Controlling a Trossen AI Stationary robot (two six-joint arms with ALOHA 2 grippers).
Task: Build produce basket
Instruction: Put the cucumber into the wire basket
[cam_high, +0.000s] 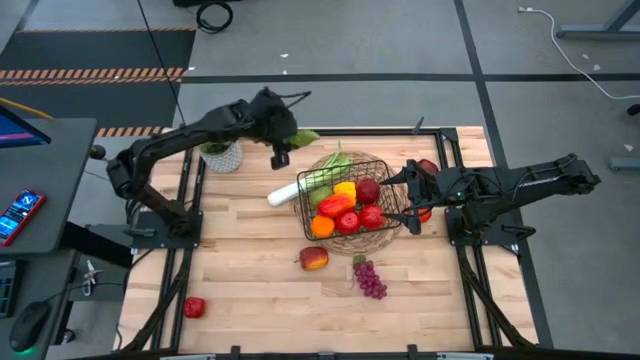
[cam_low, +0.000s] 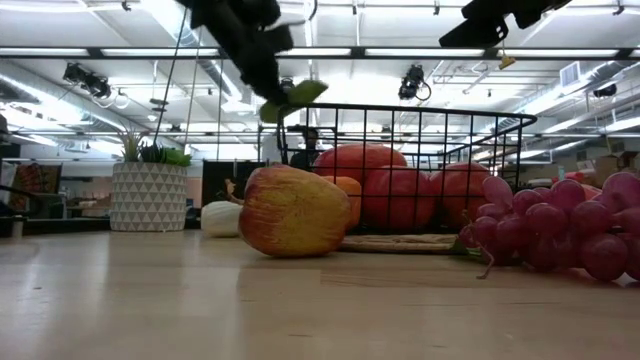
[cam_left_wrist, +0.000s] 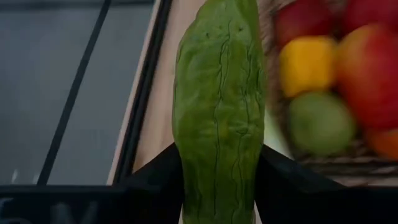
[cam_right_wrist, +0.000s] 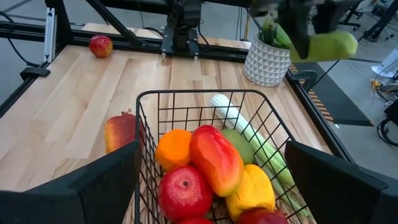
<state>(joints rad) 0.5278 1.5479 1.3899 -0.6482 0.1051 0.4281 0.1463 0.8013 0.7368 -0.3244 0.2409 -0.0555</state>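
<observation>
Basket mostly filled; left gripper carrying one more green piece, several items not yet in.

Left gripper (cam_high: 283, 143) is clamped on a green vegetable (cam_left_wrist: 219, 112), held off the table beyond the basket (cam_high: 395, 222), near the plant pot (cam_high: 222, 156). Right gripper (cam_high: 404, 199) hangs at the basket's right rim, jaws wide apart, holding nothing. Basket sits mid-table on a wicker mat (cam_low: 395, 242). Inside: red apples (cam_high: 370, 190), an orange (cam_high: 322, 227), a yellow piece (cam_high: 345, 189), and a lime-green fruit (cam_left_wrist: 321, 122); a leek (cam_high: 283, 193) lies outside along the left edge. Also left on the table: an apple (cam_high: 314, 258), grapes (cam_high: 371, 279), and a small red fruit (cam_high: 194, 307) at the near-left corner. Judged over halfway.
</observation>
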